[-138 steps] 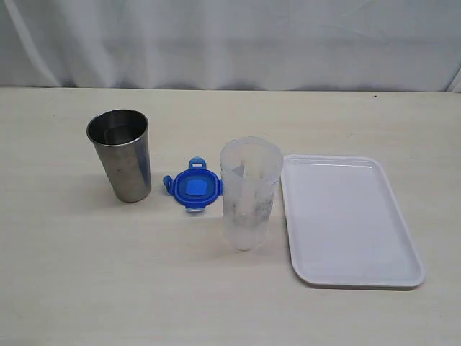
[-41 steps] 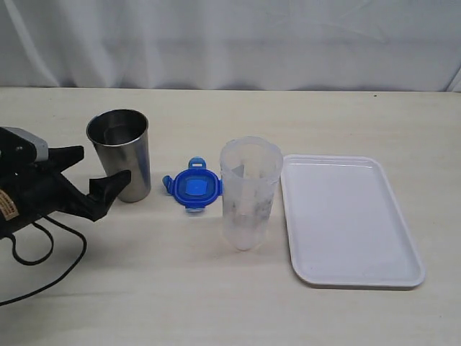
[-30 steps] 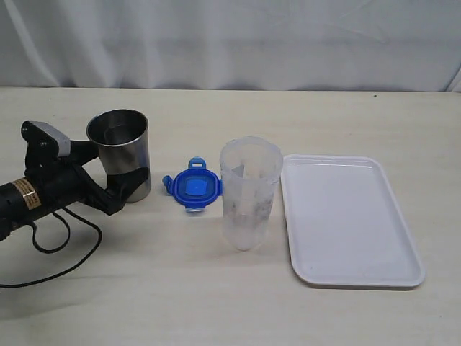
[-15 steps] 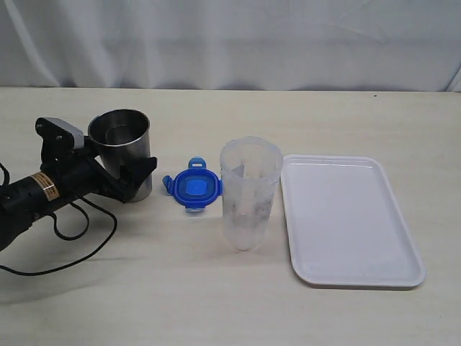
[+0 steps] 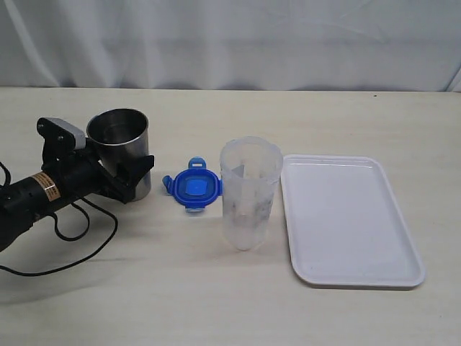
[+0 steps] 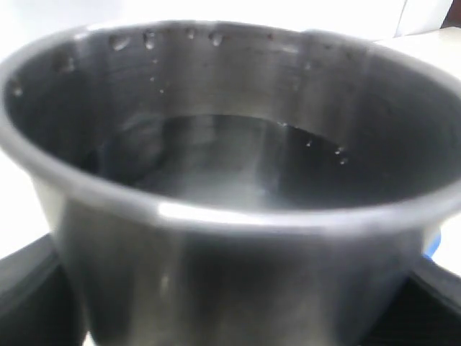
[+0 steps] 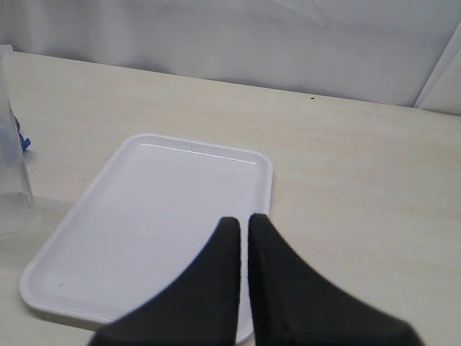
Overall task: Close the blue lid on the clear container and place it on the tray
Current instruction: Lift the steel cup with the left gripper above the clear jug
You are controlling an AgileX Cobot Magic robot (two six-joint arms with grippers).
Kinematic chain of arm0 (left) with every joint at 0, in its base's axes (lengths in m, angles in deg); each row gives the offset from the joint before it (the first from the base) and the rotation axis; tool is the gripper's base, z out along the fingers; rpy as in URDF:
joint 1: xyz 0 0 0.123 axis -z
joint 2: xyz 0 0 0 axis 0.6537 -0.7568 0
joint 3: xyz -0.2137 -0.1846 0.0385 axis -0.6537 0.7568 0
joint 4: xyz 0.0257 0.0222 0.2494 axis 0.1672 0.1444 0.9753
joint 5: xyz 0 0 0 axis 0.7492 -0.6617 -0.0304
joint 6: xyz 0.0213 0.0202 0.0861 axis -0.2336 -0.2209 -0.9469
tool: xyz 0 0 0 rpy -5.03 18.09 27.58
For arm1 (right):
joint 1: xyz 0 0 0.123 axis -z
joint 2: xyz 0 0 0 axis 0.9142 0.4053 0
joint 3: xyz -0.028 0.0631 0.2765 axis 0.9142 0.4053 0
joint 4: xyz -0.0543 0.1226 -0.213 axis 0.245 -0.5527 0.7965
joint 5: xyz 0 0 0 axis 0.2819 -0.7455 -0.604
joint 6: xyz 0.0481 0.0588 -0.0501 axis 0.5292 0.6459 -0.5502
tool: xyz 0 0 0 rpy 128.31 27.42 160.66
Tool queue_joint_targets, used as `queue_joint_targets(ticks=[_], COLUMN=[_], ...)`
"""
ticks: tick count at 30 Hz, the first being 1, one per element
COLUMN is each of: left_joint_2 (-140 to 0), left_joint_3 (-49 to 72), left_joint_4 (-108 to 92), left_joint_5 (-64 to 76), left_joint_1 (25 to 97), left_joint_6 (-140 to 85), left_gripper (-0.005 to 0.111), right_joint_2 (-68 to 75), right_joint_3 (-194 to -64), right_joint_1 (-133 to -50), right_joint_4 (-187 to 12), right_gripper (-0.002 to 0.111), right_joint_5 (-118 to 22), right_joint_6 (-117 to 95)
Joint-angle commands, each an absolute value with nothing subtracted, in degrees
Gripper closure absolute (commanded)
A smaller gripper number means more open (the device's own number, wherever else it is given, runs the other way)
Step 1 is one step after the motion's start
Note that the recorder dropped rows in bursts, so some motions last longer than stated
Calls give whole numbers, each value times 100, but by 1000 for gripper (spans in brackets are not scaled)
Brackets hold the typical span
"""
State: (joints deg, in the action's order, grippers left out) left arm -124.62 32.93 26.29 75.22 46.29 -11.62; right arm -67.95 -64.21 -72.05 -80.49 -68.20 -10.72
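Exterior view: left gripper (image 5: 133,167) straddles steel cup (image 5: 124,146) – grip unclear – right gripper (image 7: 243,222) out of view, its fingers nearly closed in the right wrist view.

No legible text in any view. Left arm (image 5: 21,202) carries a small yellow label (image 5: 45,185), its print too small to read. Blue lid (image 5: 193,187): lighter centre patch, no characters discernible.

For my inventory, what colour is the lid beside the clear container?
The lid is bright blue; exterior view.

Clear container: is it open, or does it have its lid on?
Open. The clear container has a bare rim; the blue lid lies flat on the table beside it.
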Motion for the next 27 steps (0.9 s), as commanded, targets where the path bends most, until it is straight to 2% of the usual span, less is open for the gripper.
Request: queue_joint_targets(ticks=[1, 13, 19, 27], left_joint_2=[-12440, -11429, -11157, -11116], left_joint_3=[3253, 3211, 2685, 1621], left_joint_4=[2591, 2557, 2584, 2584], left_joint_5=[7600, 7600, 7540, 5999], left_joint_1=[4649, 4892, 5368, 6155], left_joint_6=[-1132, -883, -456, -420], left_gripper=[107, 107, 107, 107], right_joint_2=[-6819, -6819, -6819, -6819], right_joint_3=[-6400, -6400, -6400, -6400], right_joint_1=[-7219, -7219, -7219, -7219], right_joint_4=[-8059, -8059, -8059, -8059], right_gripper=[104, 104, 104, 104], right_joint_5=[-6807, -6807, -6807, -6807], right_joint_6=[-1094, -1094, -1094, -1094])
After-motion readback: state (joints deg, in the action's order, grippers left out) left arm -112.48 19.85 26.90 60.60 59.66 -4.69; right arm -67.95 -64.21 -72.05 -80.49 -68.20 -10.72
